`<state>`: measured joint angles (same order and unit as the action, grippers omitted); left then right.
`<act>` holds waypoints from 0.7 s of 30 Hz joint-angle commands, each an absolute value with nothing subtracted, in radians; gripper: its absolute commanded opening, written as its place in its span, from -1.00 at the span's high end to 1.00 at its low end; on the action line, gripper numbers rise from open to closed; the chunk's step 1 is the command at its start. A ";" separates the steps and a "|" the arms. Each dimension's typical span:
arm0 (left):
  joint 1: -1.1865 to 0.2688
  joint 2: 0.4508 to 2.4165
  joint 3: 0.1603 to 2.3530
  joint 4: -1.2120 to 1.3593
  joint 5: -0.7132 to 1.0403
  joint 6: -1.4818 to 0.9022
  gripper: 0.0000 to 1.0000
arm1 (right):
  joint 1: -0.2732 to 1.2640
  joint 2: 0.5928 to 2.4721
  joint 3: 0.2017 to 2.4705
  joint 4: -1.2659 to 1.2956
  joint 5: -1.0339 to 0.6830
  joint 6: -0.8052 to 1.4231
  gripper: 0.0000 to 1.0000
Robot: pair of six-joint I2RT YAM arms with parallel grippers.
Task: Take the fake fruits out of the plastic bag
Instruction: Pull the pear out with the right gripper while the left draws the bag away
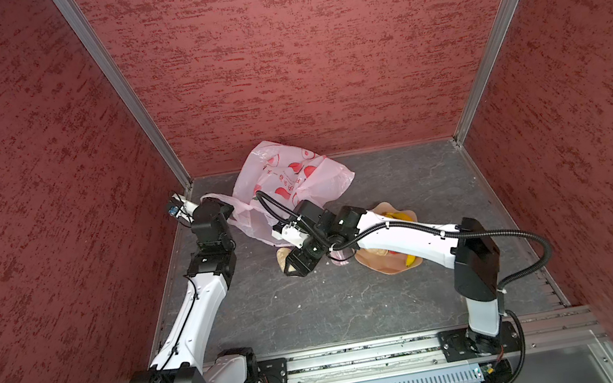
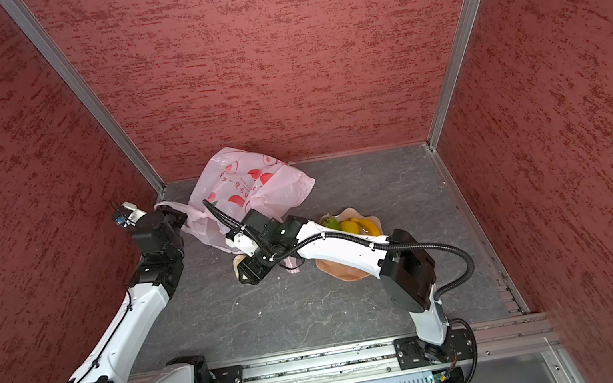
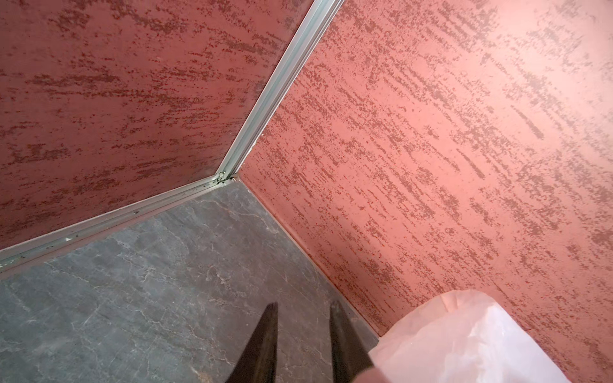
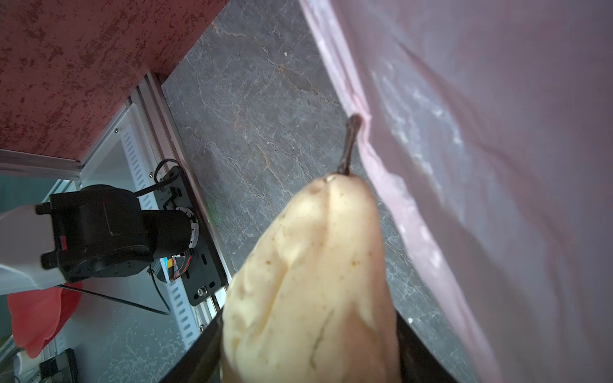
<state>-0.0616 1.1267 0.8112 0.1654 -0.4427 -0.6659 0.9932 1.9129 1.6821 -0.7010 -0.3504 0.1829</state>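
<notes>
Lumpy beige pear (image 4: 315, 282), perhaps waxy, beside filmy bag (image 4: 497, 165)

The bag (image 1: 290, 178) lies at the back of the table (image 1: 357, 306), left of centre. The bowl (image 2: 341, 273) sits to its right and nearer the front, partly under the right arm (image 1: 408, 230), with a banana (image 2: 365, 227) in it. A pear (image 4: 315, 282) sits between the right jaws, before the bag and left of the bowl. The left jaws are by the back left corner, beside the bag.
</notes>
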 commanded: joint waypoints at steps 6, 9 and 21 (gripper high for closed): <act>-0.048 1.017 0.818 0.173 -0.394 -0.709 0.43 | 0.999 1.914 1.646 -0.695 -0.281 0.176 0.33; -0.044 0.974 0.820 0.164 -0.394 -0.712 0.43 | 1.000 1.921 1.641 -0.692 -0.276 0.183 0.33; -0.022 0.913 0.820 0.147 -0.454 -0.650 0.44 | 1.000 1.908 1.605 -0.671 -0.194 0.240 0.34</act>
<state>-0.0372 0.9192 0.8135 0.1593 -0.4255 -0.6807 0.9943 1.9171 1.6142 -0.6983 -0.2230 0.2264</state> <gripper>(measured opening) 0.282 0.597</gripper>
